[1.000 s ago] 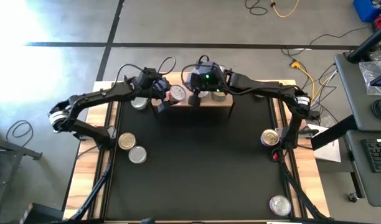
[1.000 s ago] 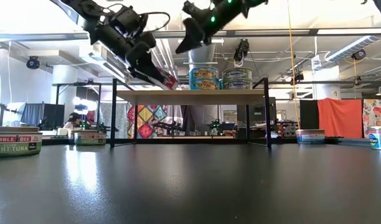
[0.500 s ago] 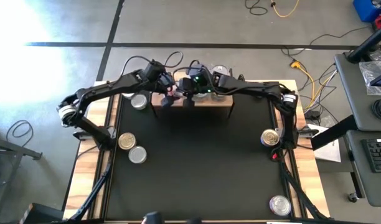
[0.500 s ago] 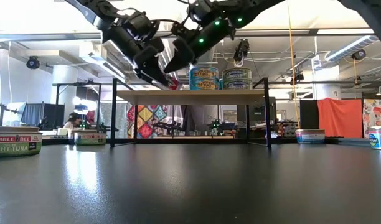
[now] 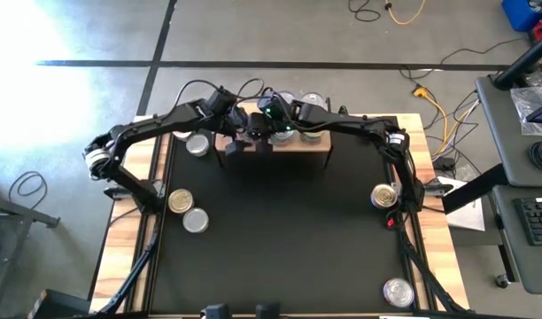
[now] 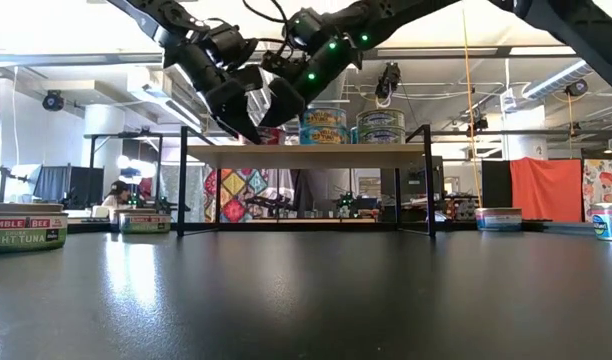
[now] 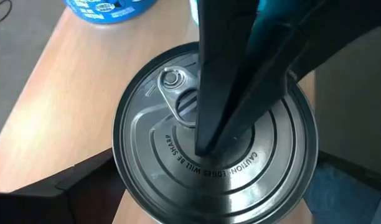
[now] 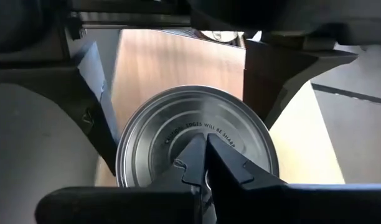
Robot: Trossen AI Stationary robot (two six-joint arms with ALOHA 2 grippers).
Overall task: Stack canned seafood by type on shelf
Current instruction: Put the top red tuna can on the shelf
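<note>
- Black surface [image 5: 280,230] carries the shelf [image 5: 293,144] at its far edge.
- Left pincer [image 5: 238,143], spread wide, straddles a silver-lidded can [image 7: 215,155] on the shelf's left end.
- Right pincer [image 5: 264,142], pressed together, tips on that can's lid.
- Stacked cans [image 6: 381,127] stand further right on the shelf.

In the high view, both dark arms crossed over the light-wood shelf [image 5: 317,147], hiding most of its left end and the round silver-lidded tin [image 7: 215,134] there. The left wrist view cut that tin's near rim off. Distant tin labels were unreadable.
</note>
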